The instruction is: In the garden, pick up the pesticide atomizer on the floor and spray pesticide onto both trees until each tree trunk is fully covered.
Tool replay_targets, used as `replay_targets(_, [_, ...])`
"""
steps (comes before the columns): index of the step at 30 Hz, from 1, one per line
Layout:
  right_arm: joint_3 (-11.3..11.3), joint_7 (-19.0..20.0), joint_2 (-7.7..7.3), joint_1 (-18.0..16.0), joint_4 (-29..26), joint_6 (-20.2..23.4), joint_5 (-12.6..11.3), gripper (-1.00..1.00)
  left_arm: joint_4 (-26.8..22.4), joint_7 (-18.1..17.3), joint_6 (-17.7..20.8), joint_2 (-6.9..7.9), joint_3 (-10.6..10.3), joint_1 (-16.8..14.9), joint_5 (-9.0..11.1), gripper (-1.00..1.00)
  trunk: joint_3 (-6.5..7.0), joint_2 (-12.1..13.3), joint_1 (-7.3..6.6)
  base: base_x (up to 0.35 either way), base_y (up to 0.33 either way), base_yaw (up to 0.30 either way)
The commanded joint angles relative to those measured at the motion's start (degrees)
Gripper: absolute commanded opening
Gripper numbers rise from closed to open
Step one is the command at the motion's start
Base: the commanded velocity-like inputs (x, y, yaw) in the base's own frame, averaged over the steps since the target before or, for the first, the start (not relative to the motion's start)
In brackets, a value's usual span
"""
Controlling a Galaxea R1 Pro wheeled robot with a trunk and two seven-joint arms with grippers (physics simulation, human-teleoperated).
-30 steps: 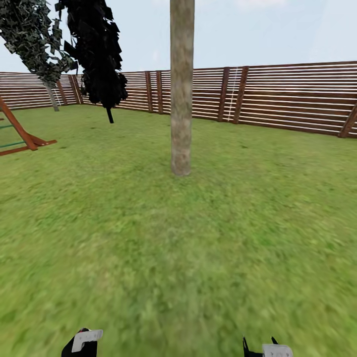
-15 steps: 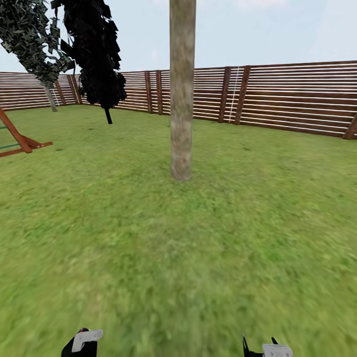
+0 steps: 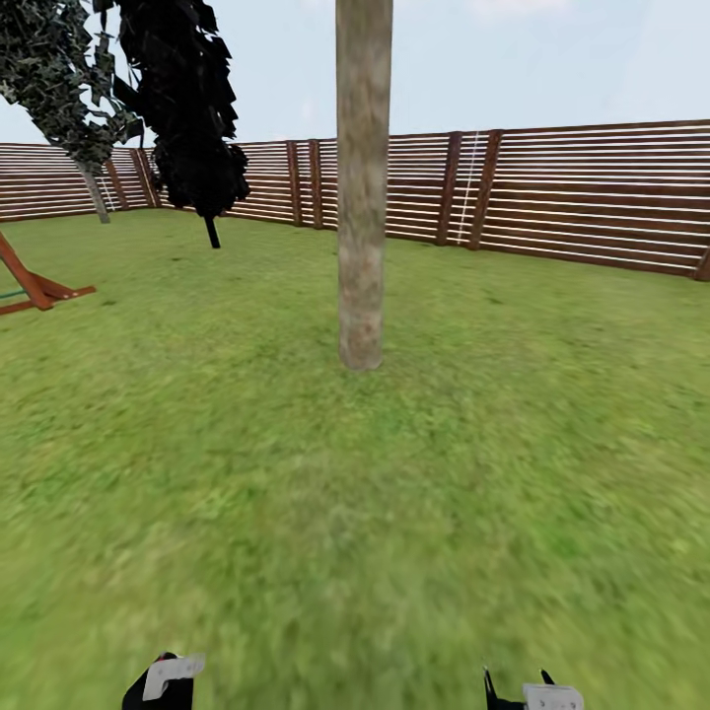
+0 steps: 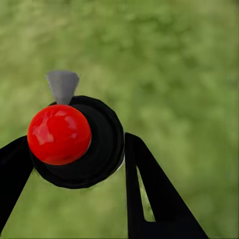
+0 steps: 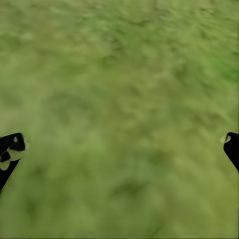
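One thick pale grey-brown tree trunk point(image 3: 361, 197) rises from the lawn straight ahead in the head view, some way off. In the left wrist view the pesticide atomizer point(image 4: 99, 139) shows as a round black body with a red knob and a grey nozzle, and my left gripper point(image 4: 77, 172) is shut on it, a black finger point(image 4: 149, 194) on each side. My left gripper point(image 3: 164, 680) and right gripper point(image 3: 532, 696) peek in at the bottom edge of the head view. Over bare grass, the right gripper point(image 5: 122, 149) is open with nothing between its fingers.
A brown slatted fence point(image 3: 572, 187) closes the lawn point(image 3: 355, 513) at the back. Two thin-stemmed dark-leaved trees point(image 3: 187, 108) stand at the far left. An orange wooden frame point(image 3: 30, 284) sits at the left edge. Open grass lies between me and the trunk.
The whole head view has shifted: the trunk looks a little nearer and the wooden frame has slid toward the left edge. Both grippers keep their places in the view.
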Motion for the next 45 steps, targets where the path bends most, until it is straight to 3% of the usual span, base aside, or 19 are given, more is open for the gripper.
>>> replay_targets(1, [0.0,0.0,0.0,0.0,0.0,0.0,0.0,1.0,0.0,0.0,0.0,0.01,0.0,0.0,0.0,-1.0,0.0,0.0,0.0,0.34,0.0,0.0])
replay_targets(45, [0.1,0.1,0.18,0.0,0.0,0.0,0.0,1.0,0.0,0.0,0.0,0.01,0.0,0.0,0.0,-1.0,0.0,0.0,0.0,0.34,0.0,0.0])
